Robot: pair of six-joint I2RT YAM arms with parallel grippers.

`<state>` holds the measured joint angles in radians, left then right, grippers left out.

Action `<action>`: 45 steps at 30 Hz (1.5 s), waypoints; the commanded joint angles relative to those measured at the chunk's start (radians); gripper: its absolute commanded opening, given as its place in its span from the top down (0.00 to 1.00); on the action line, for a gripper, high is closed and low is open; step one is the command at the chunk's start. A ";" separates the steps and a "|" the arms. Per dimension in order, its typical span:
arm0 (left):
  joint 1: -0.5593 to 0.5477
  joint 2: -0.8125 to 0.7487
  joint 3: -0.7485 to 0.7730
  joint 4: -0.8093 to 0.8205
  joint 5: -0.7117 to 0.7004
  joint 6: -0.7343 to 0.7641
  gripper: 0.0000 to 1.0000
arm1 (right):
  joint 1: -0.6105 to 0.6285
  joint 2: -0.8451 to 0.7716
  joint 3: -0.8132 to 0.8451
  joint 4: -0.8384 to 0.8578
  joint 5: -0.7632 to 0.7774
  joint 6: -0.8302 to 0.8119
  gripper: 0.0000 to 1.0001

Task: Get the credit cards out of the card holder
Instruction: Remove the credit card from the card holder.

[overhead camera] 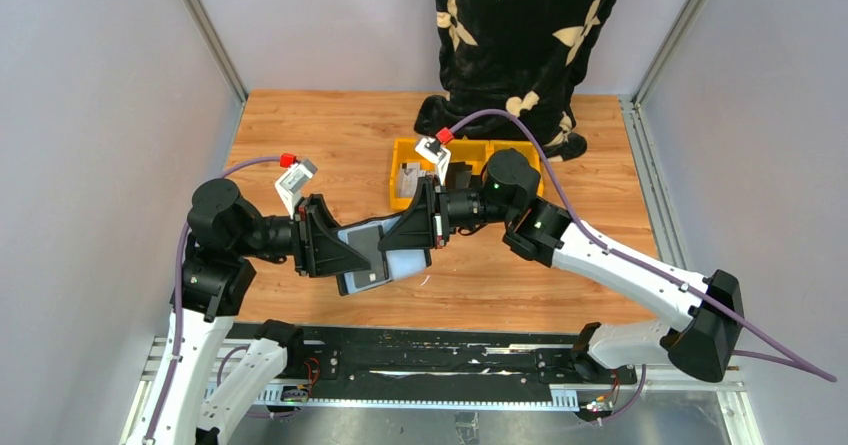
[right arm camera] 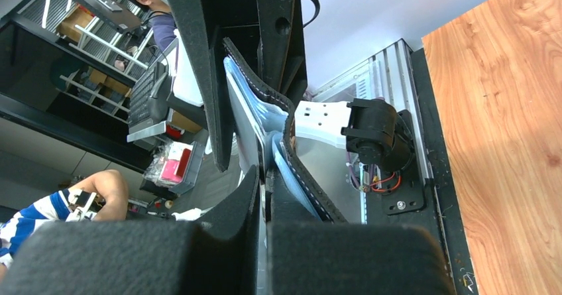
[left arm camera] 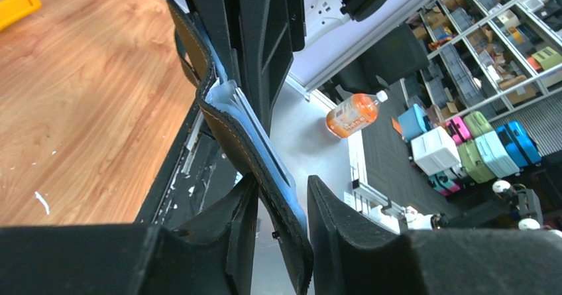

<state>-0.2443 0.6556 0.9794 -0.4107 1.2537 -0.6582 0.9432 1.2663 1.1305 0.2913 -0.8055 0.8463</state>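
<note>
The black card holder (overhead camera: 352,283) hangs open in the air between my two grippers, above the front middle of the wooden table. My left gripper (overhead camera: 360,262) is closing on its black flap; in the left wrist view the stitched leather edge (left arm camera: 222,132) runs between my fingers (left arm camera: 281,242). My right gripper (overhead camera: 392,248) is shut on a thin pale-blue credit card (overhead camera: 408,263) at the holder's right side. In the right wrist view that card (right arm camera: 242,119) runs down into my nearly closed gripper (right arm camera: 265,232), beside the holder's black edge (right arm camera: 290,113). Blue inner sleeves (left arm camera: 258,152) show.
Yellow bins (overhead camera: 407,151) with small items stand on the table behind the right gripper. A person in black patterned clothes (overhead camera: 520,45) stands at the far edge. A black rail (overhead camera: 430,350) runs along the table's near edge. Grey walls close both sides.
</note>
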 commanded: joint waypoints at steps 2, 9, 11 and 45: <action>-0.016 -0.004 0.018 0.067 0.105 -0.016 0.69 | 0.002 -0.018 -0.063 0.076 0.035 0.028 1.00; -0.016 0.005 0.053 -0.016 0.143 0.071 0.75 | -0.022 -0.078 -0.102 0.094 0.019 0.038 1.00; -0.016 0.011 0.060 -0.038 0.140 0.093 0.82 | -0.024 -0.088 -0.106 0.094 0.017 0.038 1.00; -0.016 0.018 0.075 0.013 0.008 0.022 0.99 | -0.005 -0.122 -0.130 0.198 -0.004 0.062 0.70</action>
<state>-0.2569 0.6815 1.0283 -0.4202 1.2739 -0.6327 0.9337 1.1389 0.9874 0.4625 -0.8040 0.9123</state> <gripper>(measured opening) 0.065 0.233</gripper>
